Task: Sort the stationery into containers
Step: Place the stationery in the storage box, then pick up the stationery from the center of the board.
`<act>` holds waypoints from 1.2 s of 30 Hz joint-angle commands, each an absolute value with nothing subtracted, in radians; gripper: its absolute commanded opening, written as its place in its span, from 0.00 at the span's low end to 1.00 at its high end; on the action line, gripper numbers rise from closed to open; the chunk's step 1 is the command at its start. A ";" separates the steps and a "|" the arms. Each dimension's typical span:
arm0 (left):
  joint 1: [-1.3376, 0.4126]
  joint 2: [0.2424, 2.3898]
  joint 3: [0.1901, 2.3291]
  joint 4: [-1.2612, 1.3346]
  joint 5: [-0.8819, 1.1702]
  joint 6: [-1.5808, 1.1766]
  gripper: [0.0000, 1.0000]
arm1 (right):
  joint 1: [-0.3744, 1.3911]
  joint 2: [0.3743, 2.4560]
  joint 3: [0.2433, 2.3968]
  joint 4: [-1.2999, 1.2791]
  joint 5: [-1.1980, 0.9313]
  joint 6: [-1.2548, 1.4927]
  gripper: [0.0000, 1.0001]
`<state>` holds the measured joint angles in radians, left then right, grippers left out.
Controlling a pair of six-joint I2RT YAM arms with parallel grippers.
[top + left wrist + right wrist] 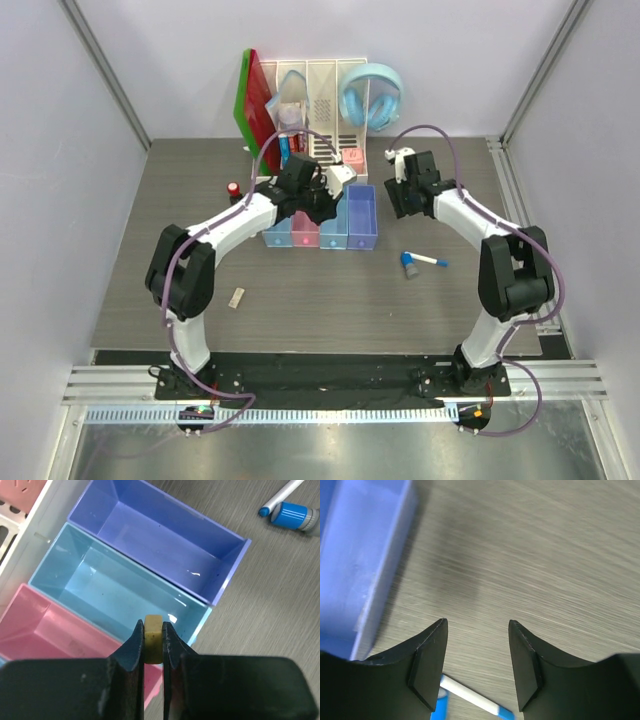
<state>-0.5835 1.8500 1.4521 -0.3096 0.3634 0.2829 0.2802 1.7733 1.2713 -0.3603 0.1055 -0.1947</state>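
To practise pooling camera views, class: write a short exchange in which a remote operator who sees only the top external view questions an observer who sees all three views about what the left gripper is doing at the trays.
Operator: From above, the left gripper is over the row of trays, but I cannot see between its fingers. Is it holding anything?
Observer: Yes, the left wrist view shows it pinching a tan eraser.
Operator: Which tray is that eraser over?
Observer: It hangs over the near end of the light blue tray, the one between the pink tray and the purple tray.
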 commanded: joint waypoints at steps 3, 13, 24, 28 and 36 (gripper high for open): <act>-0.606 1.937 1.539 -0.267 0.348 0.252 0.01 | 0.219 1.634 1.253 -0.339 0.120 -0.221 0.58; -0.617 1.964 1.543 -0.255 0.236 0.253 0.61 | 0.213 1.516 1.190 -0.341 0.077 -0.204 0.59; -0.604 1.631 1.401 -0.278 -0.037 0.230 0.69 | 0.212 1.485 1.163 -0.341 0.043 -0.199 0.59; -0.559 1.469 1.257 -0.227 -0.104 0.259 0.90 | 0.212 1.489 1.177 -0.344 0.023 -0.195 0.59; -0.428 1.371 1.083 -0.302 -0.054 0.409 1.00 | 0.212 1.453 1.158 -0.364 -0.020 -0.250 0.63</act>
